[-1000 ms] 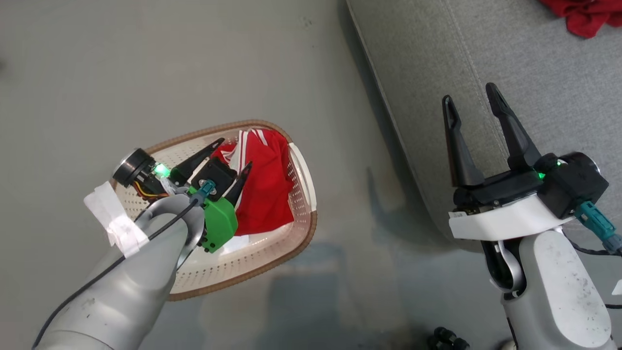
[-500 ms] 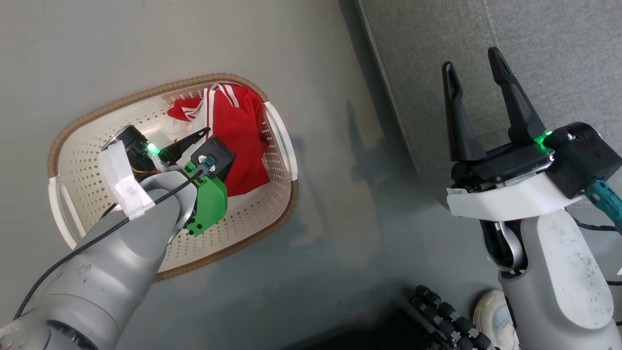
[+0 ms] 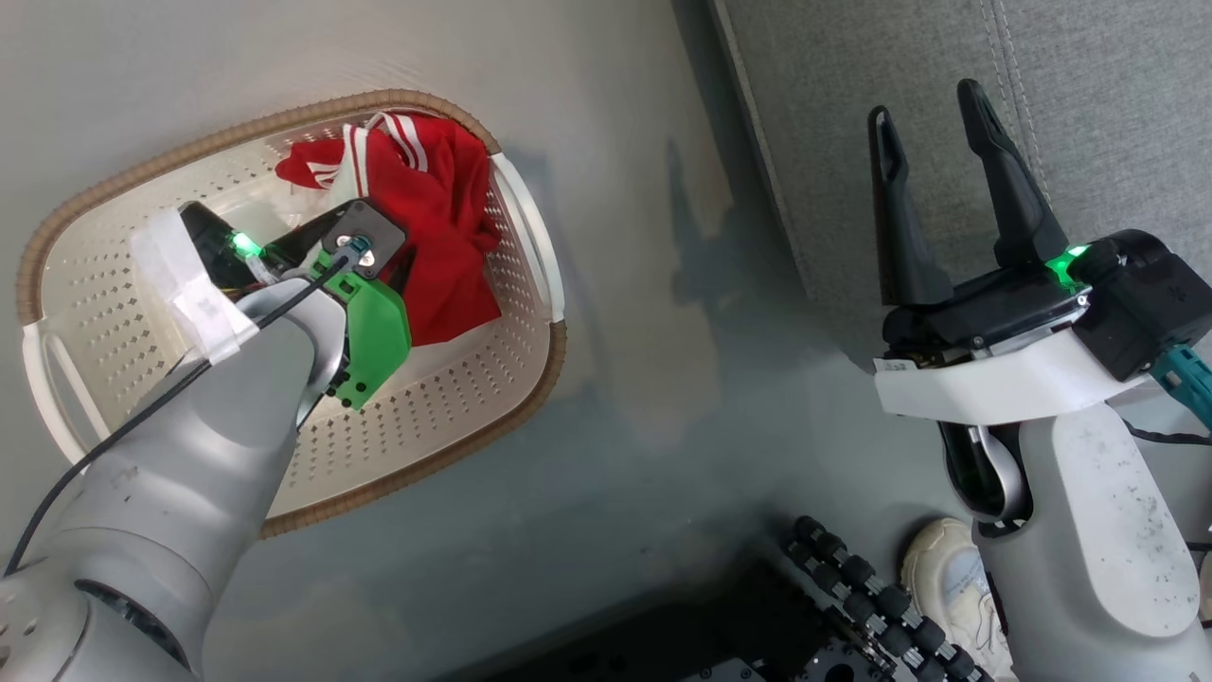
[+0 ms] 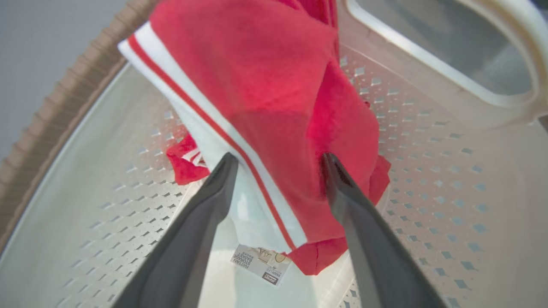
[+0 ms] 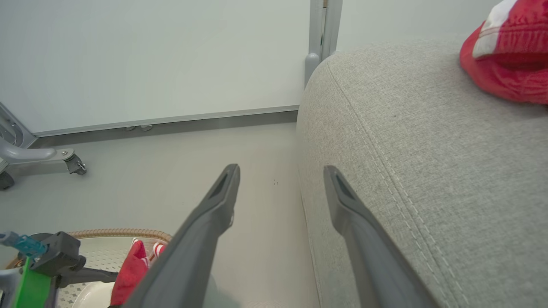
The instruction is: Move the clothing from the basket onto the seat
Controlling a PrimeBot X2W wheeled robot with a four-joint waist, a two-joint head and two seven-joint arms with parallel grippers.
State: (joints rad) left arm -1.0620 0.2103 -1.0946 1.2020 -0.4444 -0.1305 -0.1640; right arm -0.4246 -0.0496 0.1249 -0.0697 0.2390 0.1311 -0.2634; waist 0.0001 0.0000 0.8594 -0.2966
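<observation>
Now one red garment (image 3: 431, 213) lies bunched in the far right corner of the basket (image 3: 454, 417), which stands on the floor (image 3: 615, 142) left of the seat (image 3: 1098, 85). We see the left gripper (image 4: 278, 159) reaching down into the basket, its fingers spread wide with a fold of that garment between them, not pinched. A second red garment (image 5: 509, 64) lies on the seat. The right gripper (image 3: 928, 102) hangs wide open and empty near the seat's left edge.

Grey floor (image 3: 625, 417) with the basket (image 3: 95, 313) and, near it, the seat (image 3: 1117, 85)
</observation>
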